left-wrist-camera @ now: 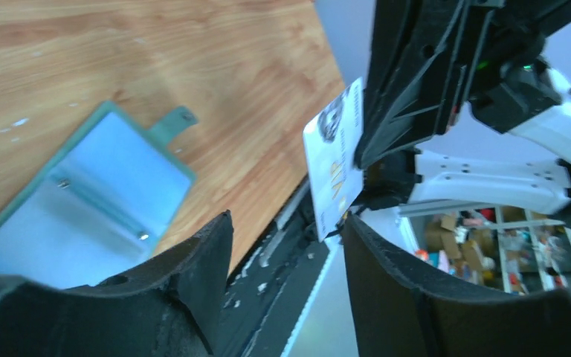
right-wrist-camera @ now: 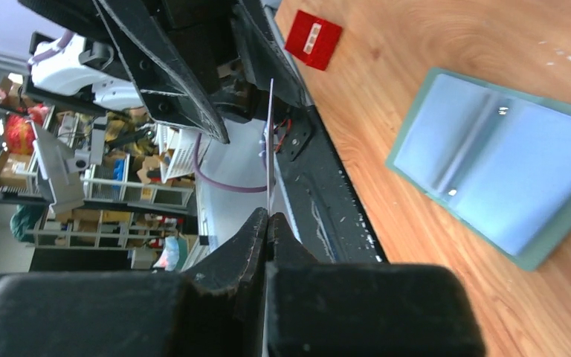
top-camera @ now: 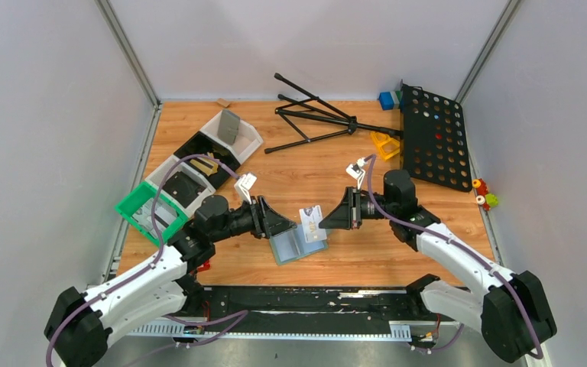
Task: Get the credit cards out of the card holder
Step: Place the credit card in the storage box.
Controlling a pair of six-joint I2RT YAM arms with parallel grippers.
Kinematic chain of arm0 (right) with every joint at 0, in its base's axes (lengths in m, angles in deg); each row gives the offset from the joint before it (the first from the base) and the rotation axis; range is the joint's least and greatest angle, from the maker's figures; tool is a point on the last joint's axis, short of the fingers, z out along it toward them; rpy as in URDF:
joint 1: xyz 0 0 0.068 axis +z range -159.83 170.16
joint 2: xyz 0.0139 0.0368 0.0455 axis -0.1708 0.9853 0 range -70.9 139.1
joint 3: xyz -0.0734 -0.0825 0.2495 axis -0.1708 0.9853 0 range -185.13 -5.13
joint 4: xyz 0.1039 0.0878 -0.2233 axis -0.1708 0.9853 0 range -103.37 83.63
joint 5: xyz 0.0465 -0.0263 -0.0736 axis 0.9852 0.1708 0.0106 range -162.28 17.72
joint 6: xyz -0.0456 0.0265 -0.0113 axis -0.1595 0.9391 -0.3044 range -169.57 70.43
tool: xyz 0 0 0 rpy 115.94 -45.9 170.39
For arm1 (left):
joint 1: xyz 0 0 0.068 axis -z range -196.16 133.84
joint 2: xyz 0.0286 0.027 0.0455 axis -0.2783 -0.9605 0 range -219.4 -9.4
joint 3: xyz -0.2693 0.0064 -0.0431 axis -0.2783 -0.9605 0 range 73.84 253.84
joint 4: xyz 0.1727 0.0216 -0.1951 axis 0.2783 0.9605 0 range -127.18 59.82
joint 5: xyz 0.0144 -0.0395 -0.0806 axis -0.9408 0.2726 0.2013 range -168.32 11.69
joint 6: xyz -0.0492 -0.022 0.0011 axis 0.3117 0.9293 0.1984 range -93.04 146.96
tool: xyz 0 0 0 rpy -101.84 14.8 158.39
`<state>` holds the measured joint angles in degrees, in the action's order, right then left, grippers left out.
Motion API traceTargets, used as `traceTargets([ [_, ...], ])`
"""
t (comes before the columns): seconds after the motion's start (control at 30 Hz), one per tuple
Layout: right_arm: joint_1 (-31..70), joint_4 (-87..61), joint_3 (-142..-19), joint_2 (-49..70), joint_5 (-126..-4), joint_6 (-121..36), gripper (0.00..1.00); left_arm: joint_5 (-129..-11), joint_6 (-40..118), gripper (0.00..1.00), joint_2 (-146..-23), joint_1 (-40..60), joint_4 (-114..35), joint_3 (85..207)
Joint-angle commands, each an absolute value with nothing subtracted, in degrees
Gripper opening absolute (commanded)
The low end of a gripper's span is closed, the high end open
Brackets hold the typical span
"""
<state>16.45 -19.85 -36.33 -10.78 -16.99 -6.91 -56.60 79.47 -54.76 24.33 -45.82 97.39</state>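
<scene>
Credit card [top-camera: 312, 220] sits pinched in right gripper [top-camera: 326, 222], long axis crosswise.

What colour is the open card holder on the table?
The card holder is grey-green with pale blue sleeves; clearest in the right wrist view.

The card holder [top-camera: 289, 247] lies on the counter [top-camera: 313, 164], between left claw [top-camera: 287, 226] and right claw [top-camera: 323, 222]; the right claw's card [top-camera: 312, 221] stands above it.
</scene>
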Motion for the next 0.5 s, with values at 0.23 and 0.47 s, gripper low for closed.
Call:
traceTargets([
  [0.23,20.89,-29.47,-40.01,-10.0,-15.07,-0.63,0.0,-48.98,87.77,0.52,-56.09,25.23,-62.4,96.47],
  [0.47,23.3,-34.02,-40.57,-7.83,-14.97,1.8,0.0,-47.7,88.67,0.36,-54.91,25.24,-61.46,97.43],
])
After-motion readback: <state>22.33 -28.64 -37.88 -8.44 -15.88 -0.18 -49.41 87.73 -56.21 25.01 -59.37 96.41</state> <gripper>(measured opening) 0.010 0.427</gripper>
